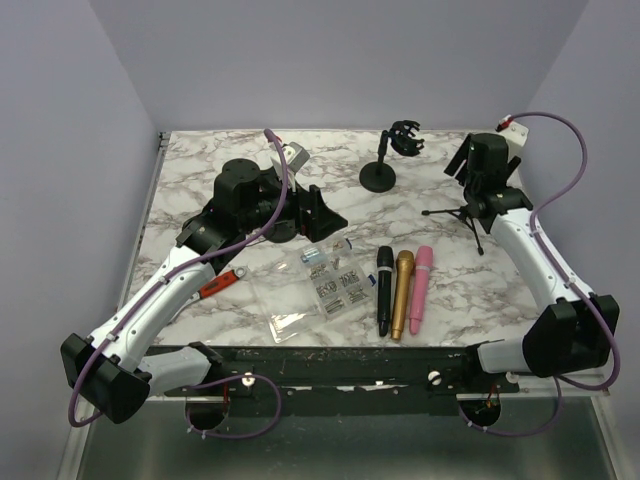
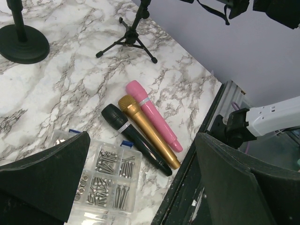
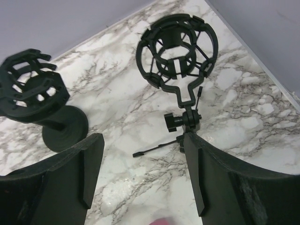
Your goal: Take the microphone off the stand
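While the right claw (image 3: 143, 138) is hovering wide open just before the black tripod stand (image 3: 187, 117), the black microphone (image 2: 138, 143), the gold microphone (image 2: 150, 133) and the pink microphone (image 2: 157, 119) are lying side by side on the white marble desk (image 2: 70, 79), well apart from that stand. The left claw (image 2: 143, 138) is hanging wide open over the desk, near a clear plastic screw box (image 2: 108, 183).
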Motion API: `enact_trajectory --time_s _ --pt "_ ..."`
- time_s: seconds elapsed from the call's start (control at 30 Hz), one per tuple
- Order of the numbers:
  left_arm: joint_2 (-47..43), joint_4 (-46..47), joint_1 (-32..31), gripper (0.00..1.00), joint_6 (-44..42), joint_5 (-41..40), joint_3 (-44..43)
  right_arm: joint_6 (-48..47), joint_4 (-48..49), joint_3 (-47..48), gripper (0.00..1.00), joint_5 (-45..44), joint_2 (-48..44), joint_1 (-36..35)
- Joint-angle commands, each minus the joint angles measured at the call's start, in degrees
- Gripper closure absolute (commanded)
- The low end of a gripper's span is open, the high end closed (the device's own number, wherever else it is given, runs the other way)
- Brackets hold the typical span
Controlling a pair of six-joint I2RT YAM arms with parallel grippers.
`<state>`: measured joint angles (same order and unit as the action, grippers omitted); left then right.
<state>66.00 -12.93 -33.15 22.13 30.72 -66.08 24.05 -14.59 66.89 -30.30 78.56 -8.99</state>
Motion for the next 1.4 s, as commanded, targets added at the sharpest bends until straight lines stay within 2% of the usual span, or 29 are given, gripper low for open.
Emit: enact_trajectory --time_s 0.0,0.2,0.5,0.67,0.83,0.97,1.2,1.37 --pt "-1.13 1.20 -0.51 0.01 -0.07 1.11 0.55 0.45 -2.30 4.49 0.24 4.82 -2.19 0.20" --pt "-1.99 1.23 -0.43 0.02 -0.59 0.30 0.73 3.48 -3.47 1.95 0.23 18.18 -6.81 0.21" --pt "-5.28 5.27 -1.35 0.01 -0.88 -1.60 4.05 12.27 0.34 -12.70 0.21 48.69 -16.77 0.18" --pt "-10.65 9.76 -2.70 0.01 -3.76 -5.96 8.06 12.60 -1.64 -19.44 0.14 58.07 -23.52 -0.15" --pt "-16.63 14.31 -2.88 0.01 -5.83 -12.80 12.51 10.32 -8.99 -24.55 0.04 57.39 -33.52 -0.23" --pt "-22.88 15.46 -2.89 0.01 -5.12 -17.16 15.03 10.17 -13.68 -28.38 0.02 55.97 -40.98 -0.24" --pt "-43.96 13.88 -2.87 0.01 -0.37 -23.91 25.57 14.71 -15.42 -32.71 0.02 52.05 -56.77 -0.23" --pt "-58.23 5.45 -2.88 0.02 -0.45 -26.48 25.39 15.29 -15.89 -27.15 0.00 46.52 -67.26 -0.23"
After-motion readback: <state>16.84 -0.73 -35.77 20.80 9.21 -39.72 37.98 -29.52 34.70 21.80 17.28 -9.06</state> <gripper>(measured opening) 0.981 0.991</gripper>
